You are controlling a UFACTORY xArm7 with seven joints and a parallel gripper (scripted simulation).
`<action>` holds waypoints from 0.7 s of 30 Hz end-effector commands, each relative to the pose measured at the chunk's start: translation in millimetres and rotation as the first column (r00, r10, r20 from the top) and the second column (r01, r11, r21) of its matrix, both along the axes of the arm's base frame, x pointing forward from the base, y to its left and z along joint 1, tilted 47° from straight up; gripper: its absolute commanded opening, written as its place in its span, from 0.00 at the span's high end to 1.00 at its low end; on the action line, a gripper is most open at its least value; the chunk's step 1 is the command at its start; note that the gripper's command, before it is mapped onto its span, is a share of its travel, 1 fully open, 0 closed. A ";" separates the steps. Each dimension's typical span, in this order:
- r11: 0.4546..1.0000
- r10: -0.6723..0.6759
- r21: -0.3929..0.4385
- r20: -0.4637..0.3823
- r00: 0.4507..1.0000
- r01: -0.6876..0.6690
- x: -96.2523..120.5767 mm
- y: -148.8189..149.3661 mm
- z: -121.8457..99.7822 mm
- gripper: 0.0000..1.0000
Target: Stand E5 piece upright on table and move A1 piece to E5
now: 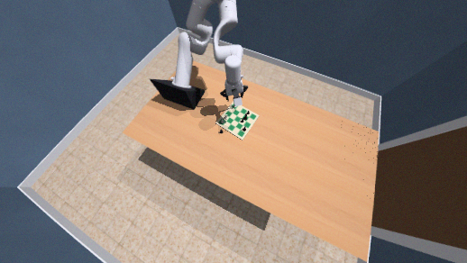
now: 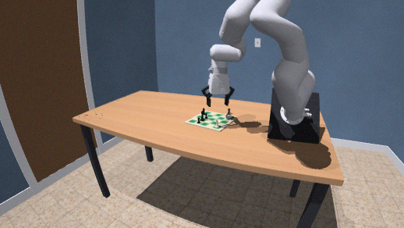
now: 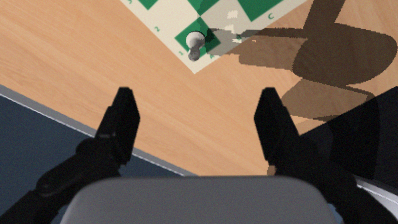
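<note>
A small green-and-cream chessboard (image 1: 231, 122) (image 2: 222, 119) (image 3: 166, 15) lies on the wooden table (image 1: 293, 149) (image 2: 156, 117) near the arm's base. In the wrist view a white pawn (image 3: 194, 44) stands upright on the green corner square, by the digit 1. The board next to it is partly in shadow. A black piece (image 1: 220, 131) stands upright on the table just off the board's corner. Other black pieces (image 1: 244, 118) (image 2: 203, 112) stand on the board. My gripper (image 1: 234, 97) (image 2: 217, 102) (image 3: 197, 102) is open and empty. It hangs above the table just outside the white pawn's corner.
The arm's black base block (image 1: 178, 92) (image 2: 292, 125) stands on the table close to the board. Another white piece (image 2: 217, 124) stands near the board's right corner in the exterior view. In the wrist view the table's edge runs just behind my fingers.
</note>
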State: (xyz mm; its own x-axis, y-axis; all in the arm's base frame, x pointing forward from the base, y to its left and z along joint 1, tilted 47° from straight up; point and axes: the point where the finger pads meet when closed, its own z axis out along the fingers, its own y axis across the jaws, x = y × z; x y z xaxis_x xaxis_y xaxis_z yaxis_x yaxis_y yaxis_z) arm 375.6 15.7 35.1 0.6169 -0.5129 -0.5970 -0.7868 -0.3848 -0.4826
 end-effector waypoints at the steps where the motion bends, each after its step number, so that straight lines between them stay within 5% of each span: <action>1: 0.992 -0.122 -0.031 -0.150 0.981 0.119 0.0 4.2 8.2 0.00; 2: 0.979 -0.202 -0.049 -0.240 0.950 0.196 -0.1 4.8 8.8 0.00; 6: 0.955 -0.295 -0.084 -0.345 0.891 0.283 -0.3 5.5 9.4 0.00; 7: 0.947 -0.319 -0.097 -0.374 0.871 0.305 -0.3 5.5 9.4 0.63; 10: 0.929 -0.368 -0.131 -0.434 0.822 0.347 -0.3 5.5 9.4 0.63; 21: 0.929 -0.368 -0.131 -0.434 0.822 0.347 -0.3 5.5 9.4 0.63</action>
State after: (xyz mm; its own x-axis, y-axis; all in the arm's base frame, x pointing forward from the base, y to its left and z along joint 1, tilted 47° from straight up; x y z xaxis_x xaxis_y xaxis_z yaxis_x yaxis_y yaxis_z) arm 374.2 22.9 43.9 0.0649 -0.6752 -0.7348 -0.9979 -0.0506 -0.0416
